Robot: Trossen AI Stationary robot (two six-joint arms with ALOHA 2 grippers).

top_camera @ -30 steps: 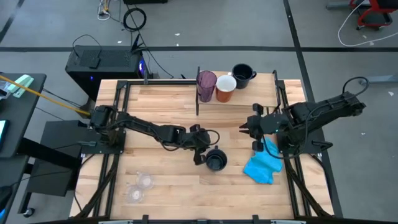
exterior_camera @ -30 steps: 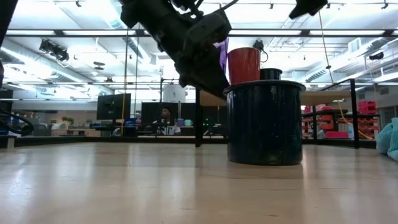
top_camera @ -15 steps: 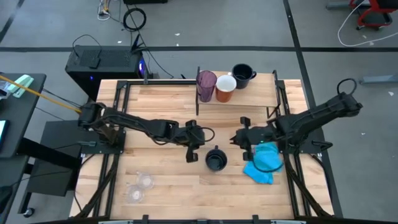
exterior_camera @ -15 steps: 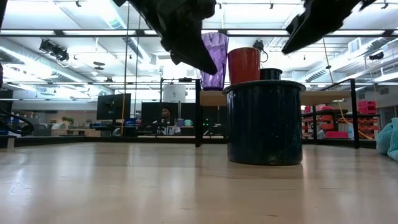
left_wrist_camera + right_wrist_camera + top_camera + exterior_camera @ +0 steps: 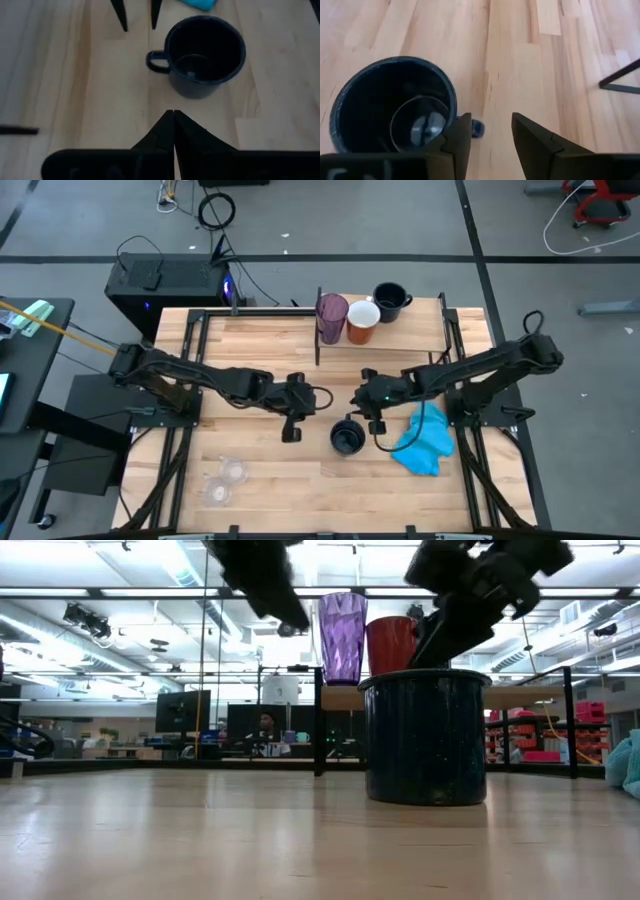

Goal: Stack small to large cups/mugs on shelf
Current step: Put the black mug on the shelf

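A dark navy mug (image 5: 347, 438) stands upright on the slatted tabletop, its handle (image 5: 157, 60) on its far side. My right gripper (image 5: 490, 122) is open, above and just far-right of the mug, its fingers over the handle without touching it. My left gripper (image 5: 173, 114) is shut and empty, left of the mug. The purple tumbler (image 5: 331, 315), the orange mug (image 5: 362, 320) and a second navy mug (image 5: 390, 300) stand on the shelf (image 5: 410, 332) at the far edge. Two clear cups (image 5: 225, 480) stand at the near left.
A bright blue cloth (image 5: 425, 442) lies right of the navy mug, under my right arm. The shelf's black uprights (image 5: 318, 340) stand at its ends. Bare tabletop lies between the mug and the shelf.
My right gripper has gone from the table's right side toward the left and down, to the navy mug. My left gripper has drawn back from the mug toward the table's left edge. The mug has stayed in place.
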